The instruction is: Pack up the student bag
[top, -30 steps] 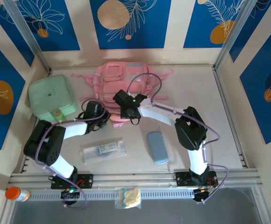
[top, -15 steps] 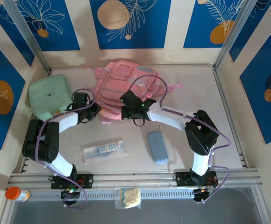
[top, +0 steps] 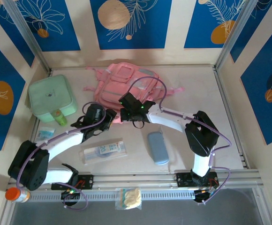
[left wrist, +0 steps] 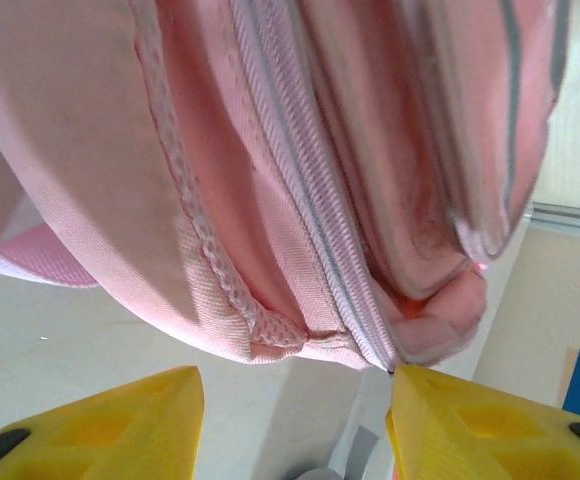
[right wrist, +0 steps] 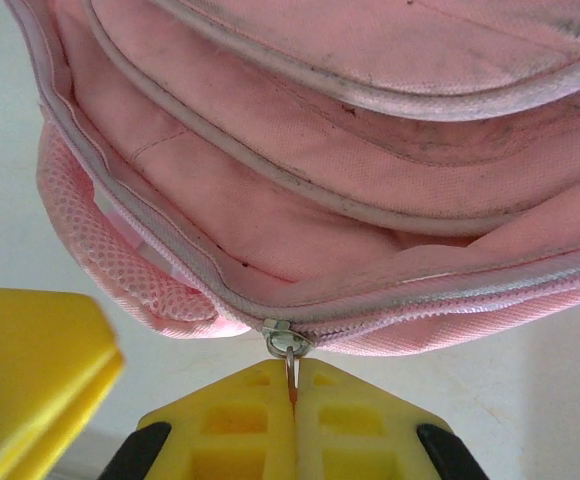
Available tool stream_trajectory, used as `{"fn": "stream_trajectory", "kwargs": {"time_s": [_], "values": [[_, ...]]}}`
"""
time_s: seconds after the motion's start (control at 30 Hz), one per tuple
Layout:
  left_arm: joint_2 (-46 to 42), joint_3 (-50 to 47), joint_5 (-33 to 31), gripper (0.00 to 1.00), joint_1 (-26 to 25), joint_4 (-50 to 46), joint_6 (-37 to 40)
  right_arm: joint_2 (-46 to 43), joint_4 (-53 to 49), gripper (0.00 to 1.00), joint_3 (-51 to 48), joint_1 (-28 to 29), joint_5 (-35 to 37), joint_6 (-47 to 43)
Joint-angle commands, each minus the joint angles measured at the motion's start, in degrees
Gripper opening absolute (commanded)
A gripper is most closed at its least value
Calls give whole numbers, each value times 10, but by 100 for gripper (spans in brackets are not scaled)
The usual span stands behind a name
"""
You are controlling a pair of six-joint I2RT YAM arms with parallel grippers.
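Top external view: the student bag [top: 125, 84] lies at the back middle of the table [top: 192, 89]. It's pink, front panels up, with straps flopped out to both sides.
Left wrist view: the left gripper [left wrist: 292, 425] has its jaws well apart with nothing between them. The bag's rounded edge and zip line sit just past the tips.
Right wrist view: the right gripper [right wrist: 292, 392] is pinched together on the metal zip pull [right wrist: 290, 362], right at the bag's near edge.
Both claws: side by side along the bag's near edge, left one on the left.
Neighbours: a mint-green lidded case [top: 50, 96] sits left of the bag. A blue pouch [top: 158, 148] and a clear packet [top: 103, 151] lie nearer the arm bases, apart from the bag.
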Motion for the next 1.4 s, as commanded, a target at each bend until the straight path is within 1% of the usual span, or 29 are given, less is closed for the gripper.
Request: {"fn": "stream_trajectory", "kwargs": {"time_s": [0.0,0.03,0.1,0.17,0.23,0.33,0.4,0.43,0.53,0.63,0.73,0.8,0.87,0.93,1.03,1.13,1.2,1.27,1.37], "values": [[33,31,-78,52,-29,26,-79,-22,21,0,-13,0,-10,8],[49,42,-86,51,-36,34,-79,-24,24,0,-16,0,-10,8],[69,54,-96,51,-44,20,-101,-27,30,0,-20,1,-10,8],[74,53,-132,50,-53,41,-107,-31,40,0,-27,1,-11,7],[80,66,-149,49,-55,25,-104,-32,43,0,-31,1,-13,6],[106,94,-160,43,-58,-15,-116,-33,53,0,-37,1,-13,8],[123,88,-168,39,-62,14,-132,-31,47,0,-31,-1,-12,12],[129,86,-173,35,-64,31,-134,-32,50,0,-32,-1,-13,11],[134,96,-182,17,-64,30,-126,-35,54,0,-36,2,-12,3],[115,101,-200,0,-62,0,-99,-42,9,0,-27,6,28,-1],[82,89,-209,0,-52,-24,-77,-56,-28,0,-31,6,58,-5],[51,70,-203,0,-38,-26,-53,-71,-53,0,-43,2,78,6],[18,59,-196,0,-15,-63,-37,-92,-76,0,-61,-7,91,11],[-9,44,-177,0,13,-64,-9,-112,-95,0,-78,-17,98,15],[-44,23,-137,0,55,-56,9,-136,-121,0,-98,-34,103,15],[-66,22,-101,0,85,-75,25,-142,-119,0,-121,-71,95,14],[-81,21,-104,0,92,-96,44,-141,-106,0,-135,-99,86,7],[-88,21,-104,0,103,-116,61,-131,-91,0,-142,-117,88,-3],[-85,16,-71,0,129,-109,84,-109,-77,0,-138,-134,91,-16]]}}
